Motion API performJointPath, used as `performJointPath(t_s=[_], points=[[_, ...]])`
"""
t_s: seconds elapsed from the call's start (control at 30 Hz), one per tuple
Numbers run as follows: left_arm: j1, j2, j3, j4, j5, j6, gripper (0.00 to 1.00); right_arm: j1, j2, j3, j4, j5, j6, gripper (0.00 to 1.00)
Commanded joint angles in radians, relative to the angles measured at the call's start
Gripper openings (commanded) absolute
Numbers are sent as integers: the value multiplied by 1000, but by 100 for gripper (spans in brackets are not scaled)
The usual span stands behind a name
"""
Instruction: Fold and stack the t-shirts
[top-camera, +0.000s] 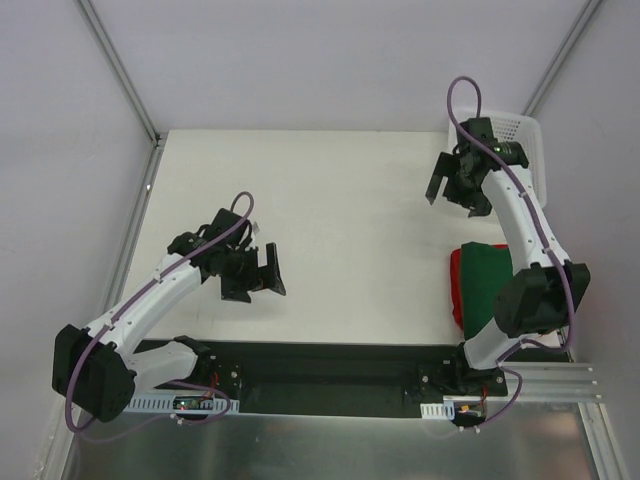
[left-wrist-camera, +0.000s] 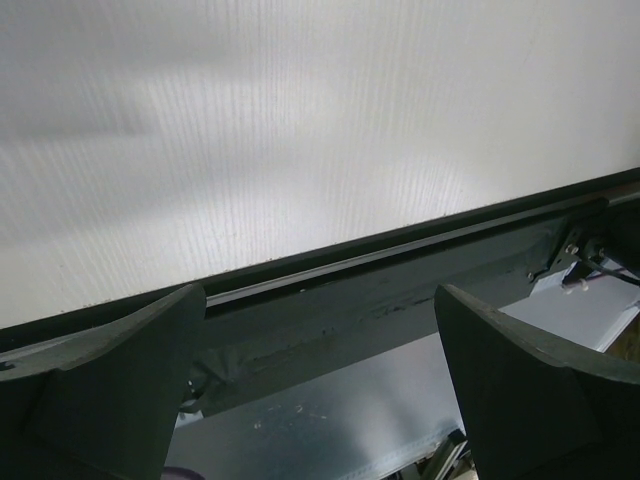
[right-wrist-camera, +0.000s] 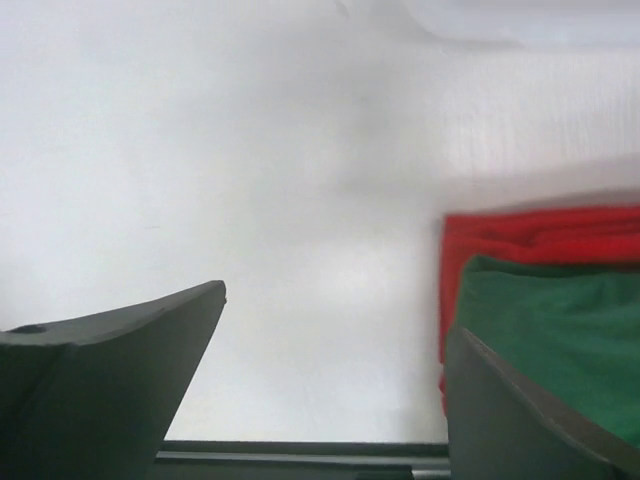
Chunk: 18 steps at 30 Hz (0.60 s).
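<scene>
A folded green t-shirt (top-camera: 490, 280) lies on top of a folded red t-shirt (top-camera: 459, 287) at the table's right side, partly hidden by the right arm. In the right wrist view the green shirt (right-wrist-camera: 560, 330) covers most of the red one (right-wrist-camera: 530, 235). My right gripper (top-camera: 452, 190) hangs open above the table's far right, well beyond the stack, with nothing between its fingers. My left gripper (top-camera: 272, 271) is open and empty over the table's near left, facing the front edge.
A white plastic basket (top-camera: 527, 145) stands at the far right corner behind the right gripper. A black rail (top-camera: 320, 365) and a metal strip run along the near edge, between the arm bases.
</scene>
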Motion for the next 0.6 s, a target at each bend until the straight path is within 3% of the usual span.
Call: performJointPath(t_s=[0.0, 0.1, 0.17, 0.27, 0.4, 0.57], points=[[-8, 63, 185, -48, -57, 26, 99, 82, -80, 162, -78, -191, 1, 96], [-8, 131, 299, -71, -72, 46, 99, 140, -80, 181, -23, -393, 57, 96], [-8, 186, 347, -87, -75, 58, 99, 180, -77, 167, 67, -594, 74, 96], [-8, 236, 410, -100, -74, 69, 100, 292, -91, 100, 208, -768, 55, 96], [-8, 266, 448, -111, -69, 73, 99, 416, -91, 54, 190, -737, -7, 96], [-8, 266, 453, -116, -71, 81, 99, 447, -120, 27, 193, -664, -59, 96]])
